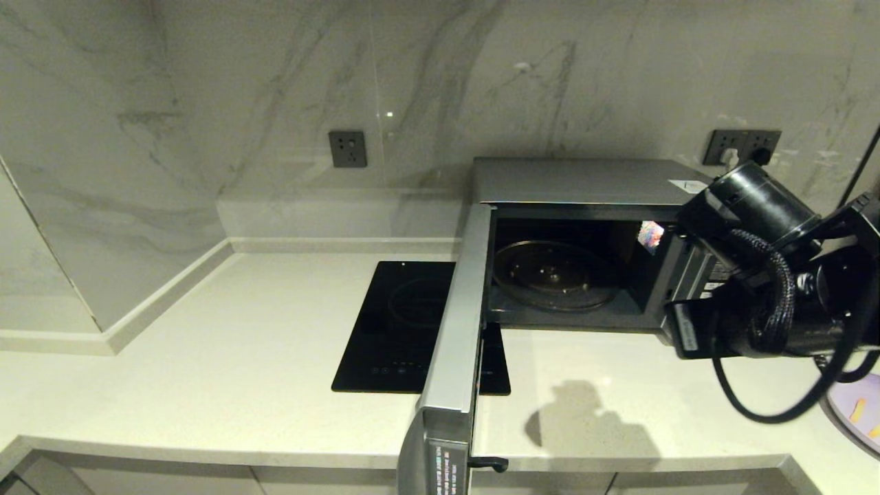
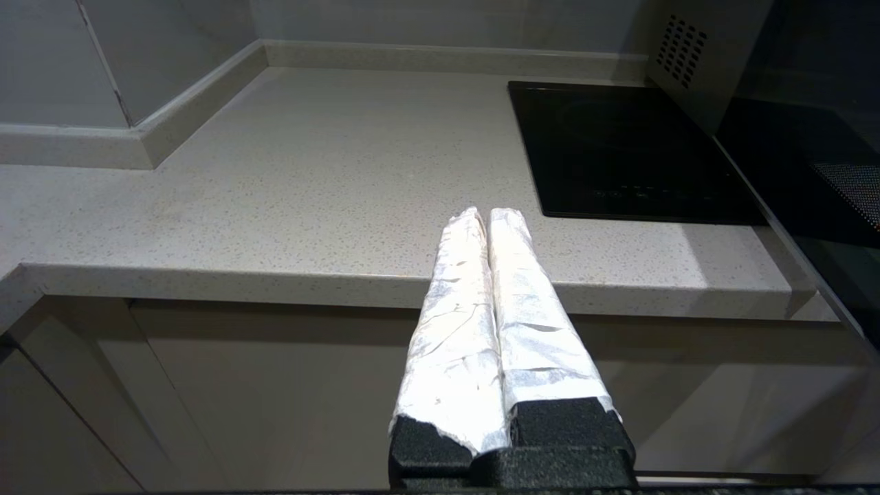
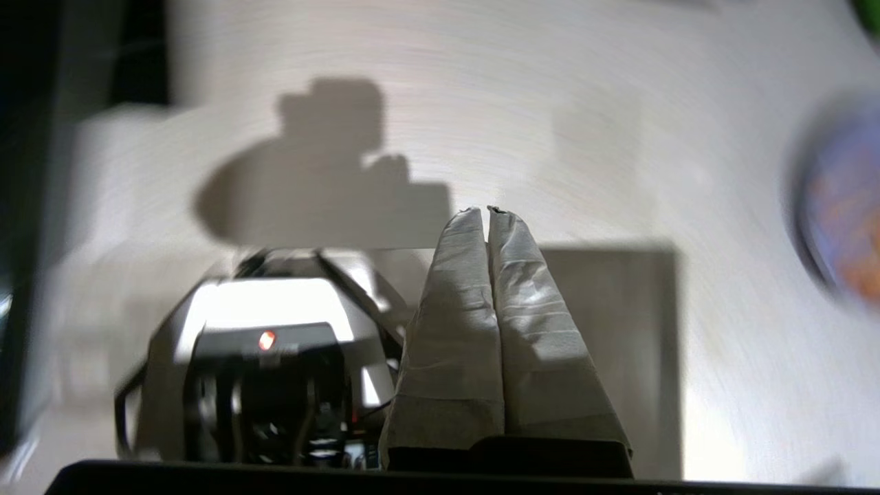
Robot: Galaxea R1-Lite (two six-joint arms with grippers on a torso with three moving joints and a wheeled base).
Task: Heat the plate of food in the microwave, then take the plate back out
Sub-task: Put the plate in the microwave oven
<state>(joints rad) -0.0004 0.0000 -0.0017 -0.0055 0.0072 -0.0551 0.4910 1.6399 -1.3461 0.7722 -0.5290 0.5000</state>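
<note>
plate of food sits on the desk at its right edge, well apart from the microwave, whose door hangs wide open over the black cooktop; only the glass turntable lies inside. right tool hovers above the desk, fingers pressed together, holding nothing. left tool, also pressed together, waits at the desk's front edge.

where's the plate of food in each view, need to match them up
Head view: plate of food at the right edge, on the counter, partly cut off, below the right arm.
Left wrist view: not in it.
Right wrist view: a blurred lilac disc with orange at the right edge.
Shared landmark: the pale speckled counter.
</note>
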